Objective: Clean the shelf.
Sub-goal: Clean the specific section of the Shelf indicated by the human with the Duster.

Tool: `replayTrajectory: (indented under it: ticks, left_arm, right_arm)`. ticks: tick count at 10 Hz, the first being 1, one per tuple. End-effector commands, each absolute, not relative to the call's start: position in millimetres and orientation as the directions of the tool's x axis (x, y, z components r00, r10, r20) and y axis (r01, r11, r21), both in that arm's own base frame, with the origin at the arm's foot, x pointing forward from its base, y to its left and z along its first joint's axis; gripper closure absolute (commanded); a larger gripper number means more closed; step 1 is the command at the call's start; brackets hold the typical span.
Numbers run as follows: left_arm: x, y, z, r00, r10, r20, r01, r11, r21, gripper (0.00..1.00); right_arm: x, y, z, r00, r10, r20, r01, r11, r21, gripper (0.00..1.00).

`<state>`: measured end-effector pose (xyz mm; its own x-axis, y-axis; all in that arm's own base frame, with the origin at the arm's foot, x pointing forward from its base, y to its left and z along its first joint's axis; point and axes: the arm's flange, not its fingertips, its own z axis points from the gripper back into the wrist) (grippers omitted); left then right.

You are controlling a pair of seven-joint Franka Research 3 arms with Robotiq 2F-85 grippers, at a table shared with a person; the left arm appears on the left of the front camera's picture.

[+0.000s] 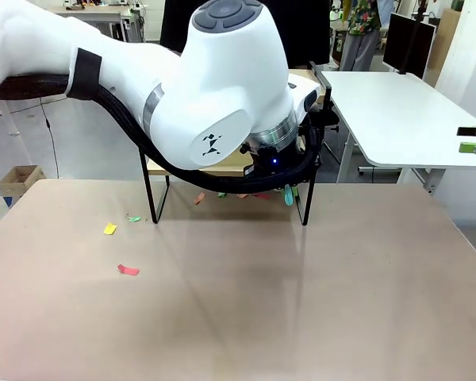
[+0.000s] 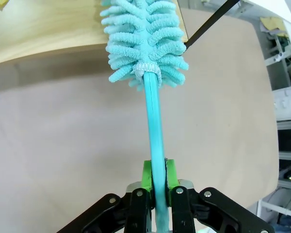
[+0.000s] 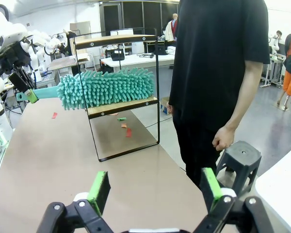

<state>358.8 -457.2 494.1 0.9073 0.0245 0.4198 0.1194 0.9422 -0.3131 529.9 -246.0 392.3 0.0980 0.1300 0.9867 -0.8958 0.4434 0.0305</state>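
Straight ahead of the left end effector, which was clamped on its turquoise handle, a fluffy duster lay with its head along the lower board of the shelf. A yellow scrap sat on that board, off to one side of the head. More paper scraps lay on the table below the end effector, under the shelf. To sweep well, the head probably needed to stay flat on the board and travel its full length. That would push litter off an open edge, clear of the thin black frame, without the handle twisting in the grip. Farther right, the right end effector hung with jaws wide and empty, the shelf ahead of it and a person beside.
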Motion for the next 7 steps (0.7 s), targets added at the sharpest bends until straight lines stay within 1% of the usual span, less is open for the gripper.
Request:
replayTrajectory:
  ticks: [1, 4, 7]
  left_arm:
    - [364, -449, 492, 0.91, 0.009, 0.415, 0.112, 0.957, -0.266, 0.87]
    - [380, -405, 496, 0.919, -0.015, 0.393, 0.087, 0.982, -0.167, 0.87]
    - [394, -339, 493, 0.92, 0.007, 0.391, 0.024, 0.997, -0.074, 0.87]
  right_arm:
    - [530, -245, 395, 0.094, 0.134, 0.986, -0.897, 0.442, 0.025, 0.0]
    - [530, -245, 395, 0.094, 0.134, 0.986, -0.897, 0.442, 0.025, 0.0]
    - [530, -245, 395, 0.094, 0.134, 0.986, -0.897, 0.442, 0.025, 0.0]
